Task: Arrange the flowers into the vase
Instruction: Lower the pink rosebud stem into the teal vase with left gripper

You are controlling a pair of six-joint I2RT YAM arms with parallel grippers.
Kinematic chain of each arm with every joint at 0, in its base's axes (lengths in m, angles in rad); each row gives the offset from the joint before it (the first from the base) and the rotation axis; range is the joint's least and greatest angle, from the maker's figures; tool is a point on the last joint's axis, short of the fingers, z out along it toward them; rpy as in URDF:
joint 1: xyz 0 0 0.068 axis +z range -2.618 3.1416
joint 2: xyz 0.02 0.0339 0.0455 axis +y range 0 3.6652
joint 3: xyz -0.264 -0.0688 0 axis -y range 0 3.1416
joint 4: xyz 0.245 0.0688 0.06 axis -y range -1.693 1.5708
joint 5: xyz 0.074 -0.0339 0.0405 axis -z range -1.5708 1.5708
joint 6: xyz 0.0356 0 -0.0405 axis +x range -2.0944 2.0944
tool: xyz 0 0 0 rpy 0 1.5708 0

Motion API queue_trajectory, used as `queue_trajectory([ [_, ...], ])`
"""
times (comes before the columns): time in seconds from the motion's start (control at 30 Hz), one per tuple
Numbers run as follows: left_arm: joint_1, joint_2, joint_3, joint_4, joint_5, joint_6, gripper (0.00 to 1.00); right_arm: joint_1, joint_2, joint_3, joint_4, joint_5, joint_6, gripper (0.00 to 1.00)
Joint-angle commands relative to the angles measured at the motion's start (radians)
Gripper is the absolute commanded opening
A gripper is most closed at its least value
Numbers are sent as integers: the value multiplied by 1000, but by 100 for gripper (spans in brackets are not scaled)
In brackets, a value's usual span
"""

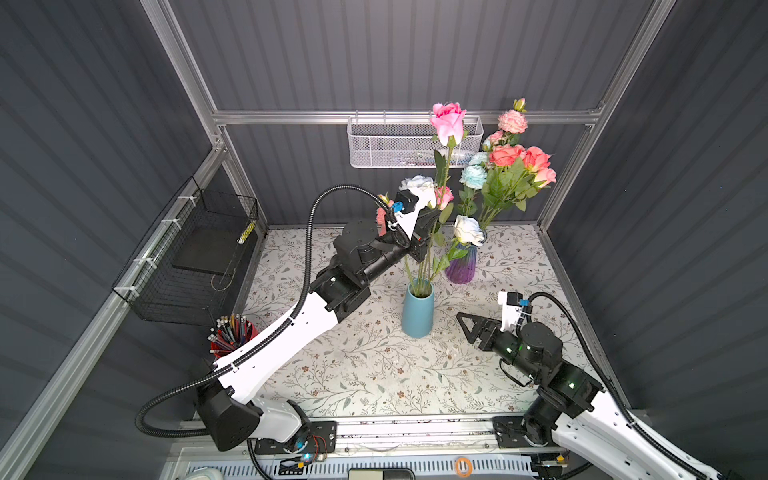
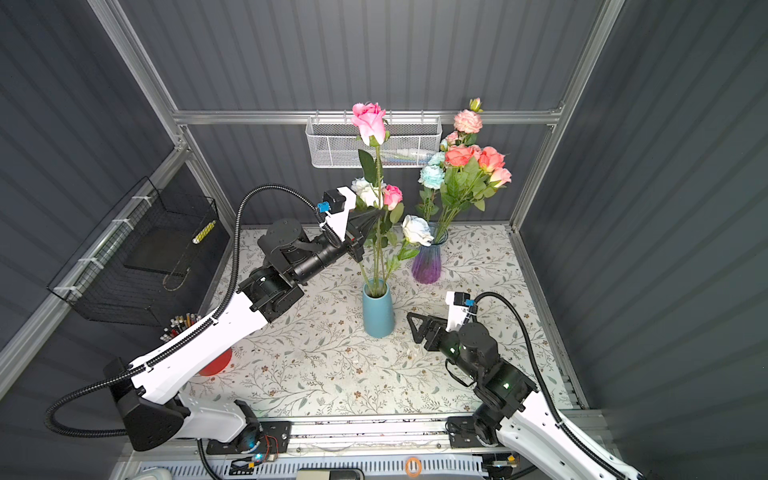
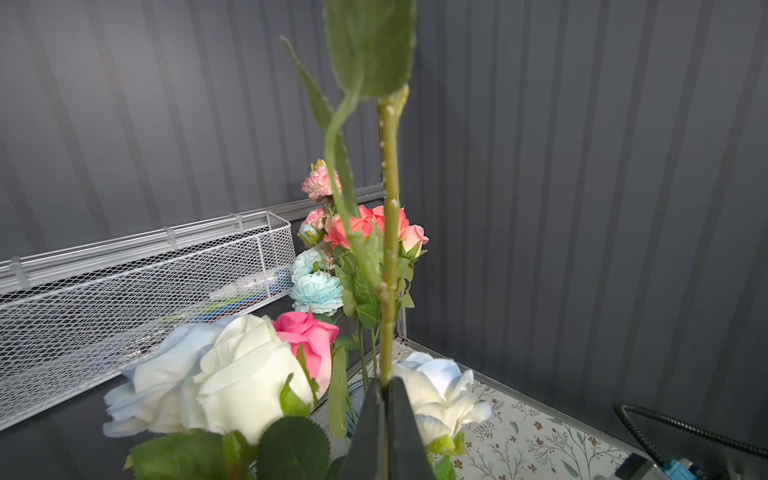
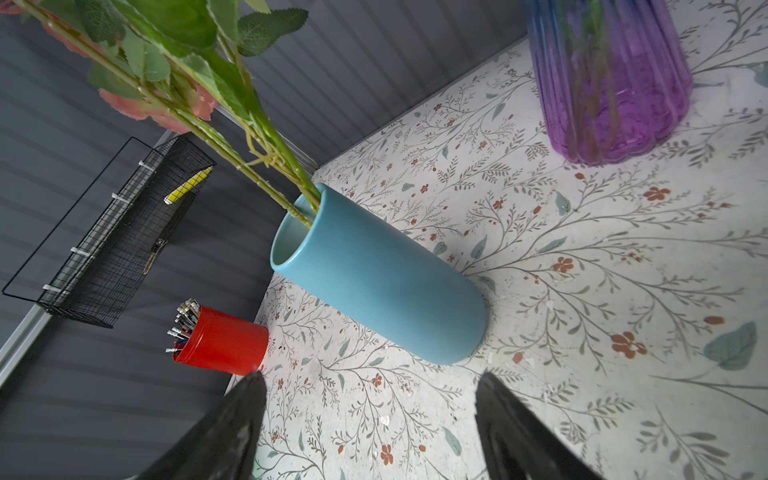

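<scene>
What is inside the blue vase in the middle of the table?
Several green stems stand in the blue vase, topped by a tall pink rose and a white rose. Its solid wall hides the stem ends and anything else at the bottom.

The rose stem (image 3: 388, 249) is cut off by the left wrist picture's edge; bloom unseen. The red cup (image 2: 216, 365) is mostly hidden behind the left arm (image 2: 199, 345). The white basket (image 1: 395, 145) contents are blurred.
</scene>
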Motion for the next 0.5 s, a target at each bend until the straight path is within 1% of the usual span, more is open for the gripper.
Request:
queue_trajectory([
  [0.0, -11, -13, -67, 20, -43, 29, 0, -4, -3, -12, 3, -9, -3, 81],
  [0.13, -26, -35, -132, 18, -69, -2, 0, -6, -10, -28, 14, -11, 8, 81],
  [0.27, -50, -48, -173, -12, -92, -4, 0, -6, -15, -53, 31, -21, 23, 81],
  [0.47, -70, -55, -187, -58, -109, 0, 0, -5, -24, -68, 40, -23, 35, 81],
])
